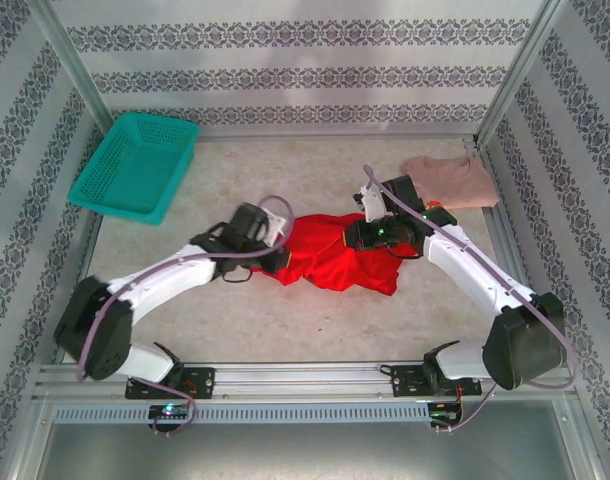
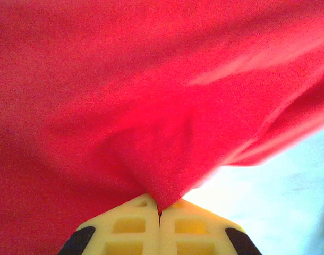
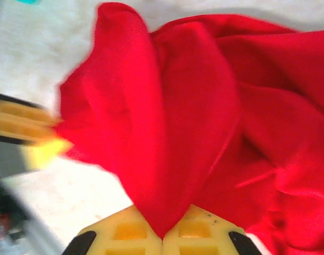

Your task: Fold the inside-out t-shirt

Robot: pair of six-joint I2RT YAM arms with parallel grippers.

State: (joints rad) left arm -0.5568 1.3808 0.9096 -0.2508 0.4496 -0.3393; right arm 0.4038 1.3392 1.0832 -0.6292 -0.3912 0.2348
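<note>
Left pincer [image 2: 160,211], right pincer [image 3: 163,235], one t-shirt [image 1: 330,257]

The left arm [image 1: 160,272] and right arm [image 1: 470,265] are white with black joints, lilac cables, yellow fingers [image 2: 148,212].

The inside-out t-shirt [image 1: 335,258] is showing bright red. The basket [image 1: 135,165] at the table's [image 1: 285,320] far left corner is looking teal, the other shirt [image 1: 455,180] at the far right corner pale pink.
</note>
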